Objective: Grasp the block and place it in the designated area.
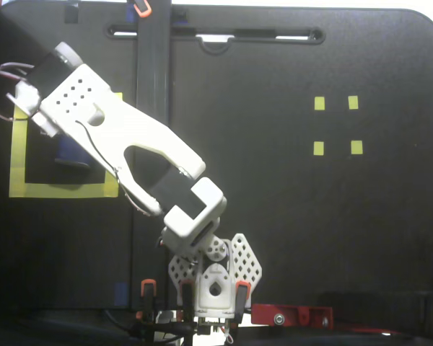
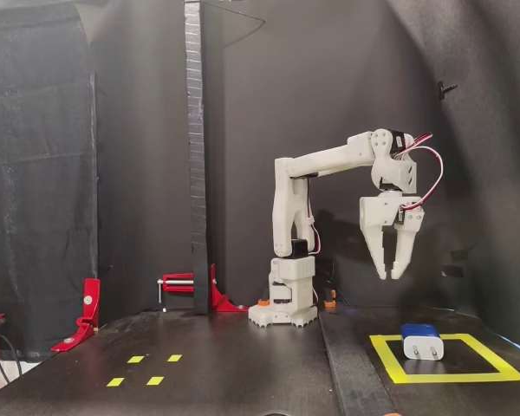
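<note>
The block (image 2: pixel 420 341) lies flat on the black floor inside the designated area (image 2: pixel 390 358), near that square's back edge in a fixed view, touching no tape. Its blue body sits on top and a pale face turns toward the camera. In the other fixed view only a dark blue sliver of it (image 1: pixel 73 153) shows under the arm, inside the yellow frame (image 1: pixel 17 160).

The gripper (image 2: pixel 387 274) hangs above the block, well clear of it, fingertips pointing down with a narrow gap between them and nothing held; from above it is hidden by the white arm (image 1: pixel 130 140), so the gap cannot be judged there. Four small yellow tape squares (image 1: pixel 337 125) lie well apart on the other side of the table (image 1: pixel 289 231).
</note>
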Controlling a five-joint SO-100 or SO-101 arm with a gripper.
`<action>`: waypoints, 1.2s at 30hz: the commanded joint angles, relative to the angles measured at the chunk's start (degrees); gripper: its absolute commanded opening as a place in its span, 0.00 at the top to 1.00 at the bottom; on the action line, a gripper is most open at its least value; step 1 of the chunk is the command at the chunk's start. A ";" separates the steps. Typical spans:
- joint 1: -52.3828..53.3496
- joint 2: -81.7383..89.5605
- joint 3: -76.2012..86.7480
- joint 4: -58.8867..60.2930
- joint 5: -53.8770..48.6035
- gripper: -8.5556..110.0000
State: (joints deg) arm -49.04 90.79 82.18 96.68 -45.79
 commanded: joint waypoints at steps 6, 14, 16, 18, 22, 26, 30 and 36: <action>0.18 2.29 -1.76 -2.72 6.77 0.93; 1.05 2.20 -1.76 -5.89 34.10 0.93; 2.02 2.11 -1.76 -6.06 44.21 0.93; 2.99 1.85 -1.67 -5.80 52.56 0.93; 3.52 1.85 -1.67 -5.01 56.43 0.93; 3.69 1.76 -1.67 -5.19 56.60 0.93; 3.78 1.76 -1.67 -5.27 56.60 0.93; 6.06 1.85 -1.67 -6.15 56.60 0.93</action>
State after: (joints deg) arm -44.21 90.79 82.18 90.79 10.46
